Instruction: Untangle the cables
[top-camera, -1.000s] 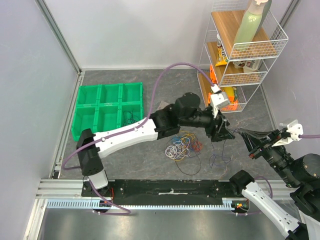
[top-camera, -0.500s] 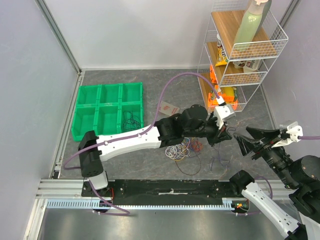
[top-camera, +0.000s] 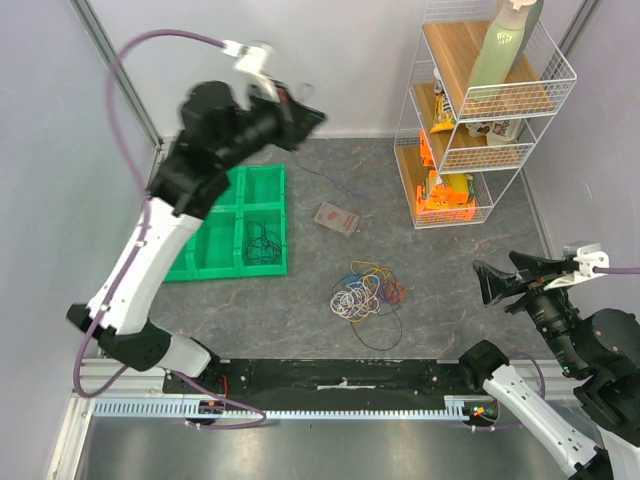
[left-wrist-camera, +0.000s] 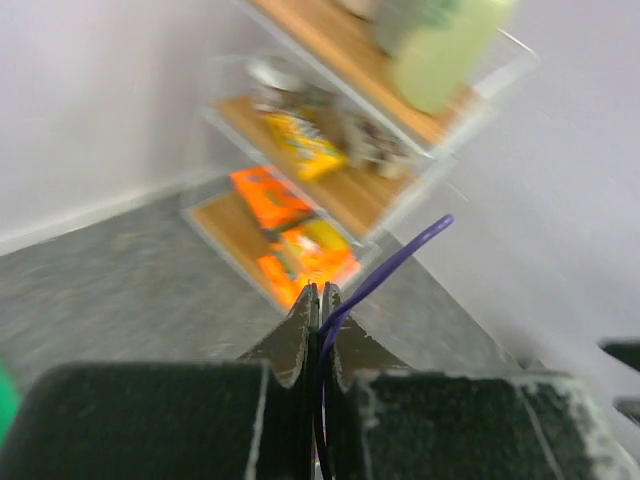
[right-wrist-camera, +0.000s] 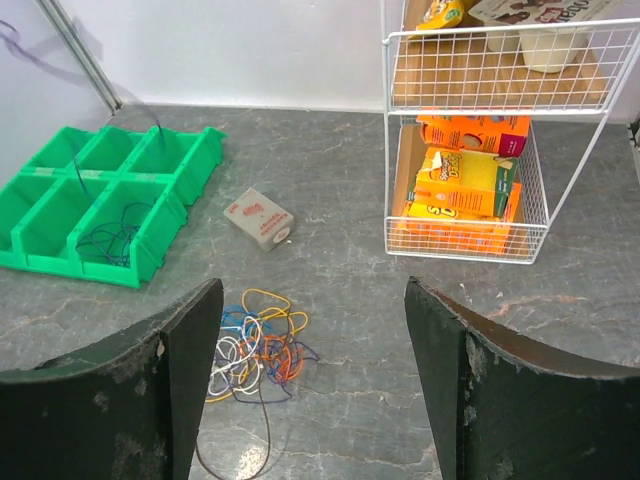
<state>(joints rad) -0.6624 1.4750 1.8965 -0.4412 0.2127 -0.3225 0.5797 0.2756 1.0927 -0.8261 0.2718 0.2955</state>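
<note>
High over the grey table (top-camera: 450, 250), the left arm is stretched upward, with the left claw (left-wrist-camera: 318, 293) pinched shut on a thin dark purple wire cable (left-wrist-camera: 390, 268). Far below it, the tangled bunch of coloured wire loops (top-camera: 365, 295) is spread ahead of the right claw (right-wrist-camera: 312, 290), whose fingers are parted wide.

We see bright, even light and soft shadows. The left wrist view is blurry; the left gripper (top-camera: 311, 113) looks smeared.

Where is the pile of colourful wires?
The cables lie in the middle of the table in the top view, just below the small box and right of the green tray.
</note>
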